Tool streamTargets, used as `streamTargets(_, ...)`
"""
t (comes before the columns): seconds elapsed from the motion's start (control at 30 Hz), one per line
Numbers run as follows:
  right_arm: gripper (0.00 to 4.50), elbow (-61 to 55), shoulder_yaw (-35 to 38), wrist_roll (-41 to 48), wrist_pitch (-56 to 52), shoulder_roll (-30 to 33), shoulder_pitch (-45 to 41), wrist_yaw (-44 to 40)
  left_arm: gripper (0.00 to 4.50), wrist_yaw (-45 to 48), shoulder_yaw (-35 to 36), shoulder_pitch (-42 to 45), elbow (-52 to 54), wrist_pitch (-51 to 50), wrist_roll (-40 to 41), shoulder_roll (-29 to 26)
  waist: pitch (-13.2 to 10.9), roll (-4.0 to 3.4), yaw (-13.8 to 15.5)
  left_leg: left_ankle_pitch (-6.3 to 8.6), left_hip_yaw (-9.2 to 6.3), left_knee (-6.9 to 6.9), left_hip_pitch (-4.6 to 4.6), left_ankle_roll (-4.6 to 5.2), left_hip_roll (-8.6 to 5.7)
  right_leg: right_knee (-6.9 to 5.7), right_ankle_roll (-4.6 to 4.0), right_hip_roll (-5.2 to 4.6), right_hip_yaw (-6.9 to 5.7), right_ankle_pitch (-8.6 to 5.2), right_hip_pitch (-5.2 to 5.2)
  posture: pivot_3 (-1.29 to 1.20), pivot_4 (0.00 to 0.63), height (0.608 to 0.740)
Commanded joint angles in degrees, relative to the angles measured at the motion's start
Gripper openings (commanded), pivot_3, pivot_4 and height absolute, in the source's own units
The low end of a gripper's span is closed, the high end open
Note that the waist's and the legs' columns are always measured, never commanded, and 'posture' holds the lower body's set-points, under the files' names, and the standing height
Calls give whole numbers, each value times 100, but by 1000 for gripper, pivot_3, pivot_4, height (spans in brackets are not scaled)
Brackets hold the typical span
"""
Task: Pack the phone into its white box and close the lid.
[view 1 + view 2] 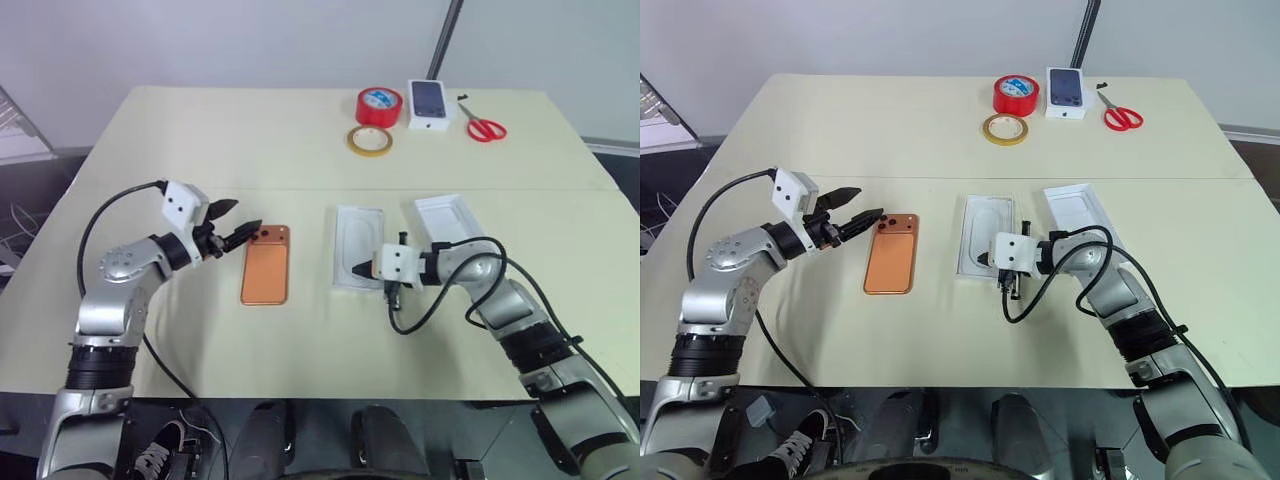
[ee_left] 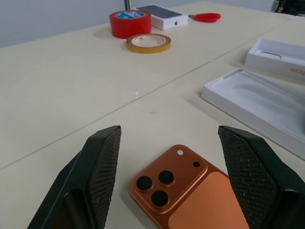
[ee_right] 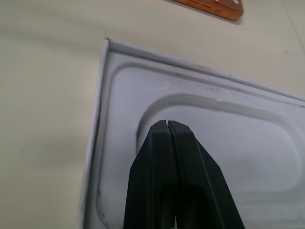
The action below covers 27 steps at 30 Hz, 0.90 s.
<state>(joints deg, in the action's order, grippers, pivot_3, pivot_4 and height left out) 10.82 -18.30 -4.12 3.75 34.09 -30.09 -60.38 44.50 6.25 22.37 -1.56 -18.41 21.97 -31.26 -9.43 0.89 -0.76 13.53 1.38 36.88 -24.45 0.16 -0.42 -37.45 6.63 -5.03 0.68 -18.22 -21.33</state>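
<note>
Left gripper (image 1: 240,222) is hovering with its fingers spread wide and nothing between them, tips just beside the camera corner of the phone (image 1: 265,265); the phone is lying flat, back up, on the counter (image 1: 200,140); right gripper (image 1: 358,268) is sitting pressed fully together, empty, over the white moulded insert (image 1: 357,247); beyond it, on its far side from the phone, the white box (image 1: 452,220) is lying open.
</note>
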Motion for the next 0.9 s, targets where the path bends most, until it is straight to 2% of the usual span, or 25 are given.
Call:
streamTargets(0.03,48,-237,96,236,39,-138,-43,-50,3416,-54,141,20,81,149,34,34,0,0,-2,0,0,0,0,0,0,0,0,0,0,0,0,0,150,728)
streamTargets(0.3,48,586,247,-251,530,-425,-541,963,3416,-215,165,152,-41,-245,100,58,-1,-1,-11,0,1,1,-1,0,-1,-6,0,2,0,0,-4,0,150,728)
streamTargets(0.53,48,1539,-78,-1140,1046,-563,-961,1827,3416,-150,272,159,-196,-801,247,-148,-2,-1,-28,-1,2,1,-1,0,-1,-7,1,4,-1,0,-5,0,150,728)
streamTargets(0.6,48,1717,-254,-1389,1097,-571,-1025,1844,3416,-48,340,147,-178,-1208,478,-231,-2,-1,-35,-1,2,1,-1,-1,-1,-9,1,5,-1,0,-7,0,150,728)
streamTargets(0.7,48,1660,-341,-1433,1138,-570,-1003,1714,3416,-95,650,173,-176,-2420,1082,-399,-2,-1,-41,-2,2,1,-1,0,-1,-13,2,6,-1,0,-7,0,150,728)
streamTargets(0.87,48,1215,103,-789,639,-782,-1089,1538,3416,-482,978,76,235,-3729,1560,-616,-4,0,-39,-2,1,6,0,0,1,-21,2,9,-1,0,-7,0,150,728)
streamTargets(0.9,48,1054,196,-598,504,-844,-1134,1457,3416,-523,1087,128,125,-4297,1792,-664,-5,0,-37,-2,1,6,0,0,1,-22,3,8,0,0,-8,0,150,728)
